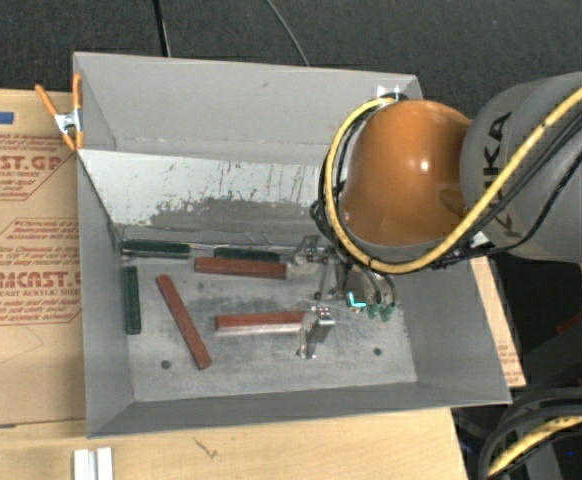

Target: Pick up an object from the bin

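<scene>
While the gripper [311,298] stands low over the floor of the bin [241,108], right of the frame's centre and under the arm's orange cover [401,173], the step in hand reads as the approach before a grasp, for nothing is seen clamped. Its two metal fingers [316,330] stand apart, one toward the top of the frame and one toward the bottom, with bare floor between them; the hand is thus spread and empty. The likeliest target is the lower brown-red bar [259,321], lying level across the middle of the floor. Its right end meets the lower finger, though whether that end lies inside the gap or just beside it cannot be told. The upper brown-red bar [239,267] ends near the upper finger, with a short dark green bar [246,254] touching its far side. The next move, on this reading, calls for a small shift toward the bottom left of the frame, so that the fingers straddle the lower bar's end across its narrow width, then a closing and a straight lift. Room is fair: the two level bars lie apart with open floor between them, and the floor right of and below the gripper is bare up to the sloping walls. The slanted brown-red bar [183,321] lies near the target's left end but apart from it. A long dark green bar [156,250] under the back wall and a third green bar [131,300] along the left wall lie well apart.
</scene>
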`<state>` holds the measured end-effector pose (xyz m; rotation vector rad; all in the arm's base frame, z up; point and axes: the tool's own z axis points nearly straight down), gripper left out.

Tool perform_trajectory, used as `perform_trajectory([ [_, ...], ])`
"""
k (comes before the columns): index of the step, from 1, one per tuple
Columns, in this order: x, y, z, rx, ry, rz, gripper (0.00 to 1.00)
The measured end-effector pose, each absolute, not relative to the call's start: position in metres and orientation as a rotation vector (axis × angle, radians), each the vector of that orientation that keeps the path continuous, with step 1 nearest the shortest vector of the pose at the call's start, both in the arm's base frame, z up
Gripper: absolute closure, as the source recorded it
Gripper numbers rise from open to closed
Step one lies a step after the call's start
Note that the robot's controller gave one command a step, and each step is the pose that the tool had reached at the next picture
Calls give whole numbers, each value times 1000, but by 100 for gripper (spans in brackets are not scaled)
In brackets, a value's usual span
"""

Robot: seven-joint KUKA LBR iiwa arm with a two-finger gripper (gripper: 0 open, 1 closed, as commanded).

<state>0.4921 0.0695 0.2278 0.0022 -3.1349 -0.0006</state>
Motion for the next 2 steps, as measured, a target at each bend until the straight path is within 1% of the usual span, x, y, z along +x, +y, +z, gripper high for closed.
perform_trajectory([
  [1, 494, 69, 231, 0, -3142, -2, 0],
  [2, 510, 66, 161, 34, -3148, -2, 0],
])
